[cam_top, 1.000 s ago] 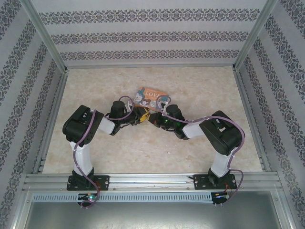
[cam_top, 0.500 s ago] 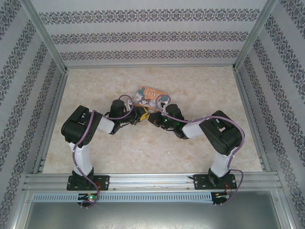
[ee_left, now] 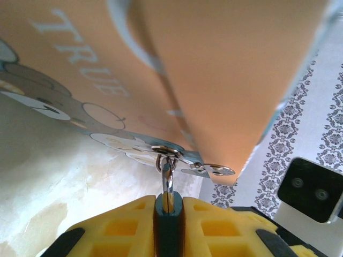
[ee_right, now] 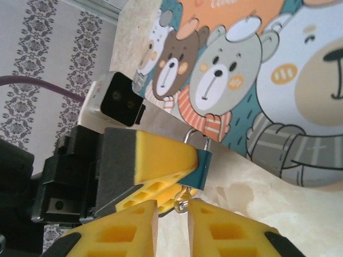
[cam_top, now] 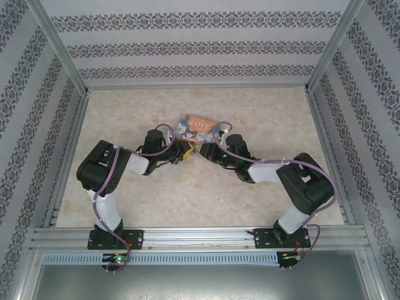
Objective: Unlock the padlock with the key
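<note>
okay, the padlock (ee_right: 201, 168) hangs by its shackle (ee_left: 167, 179) from the box (ee_left: 225, 80) hasp, its teal body clamped in my left gripper (ee_left: 169, 210). my right gripper (ee_right: 171, 217) jaws stand slightly apart, clear of the key (ee_right: 182, 202) beneath it. i reckon it's light, stiff and slick, so pinch the 2 flat faces.

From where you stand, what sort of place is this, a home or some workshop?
Likely a robot test booth rather than a home: a left arm and right arm bolted to a metal rail, a stone-patterned tabletop inside aluminium posts, and patterned wallpaper panels for walls.
</note>
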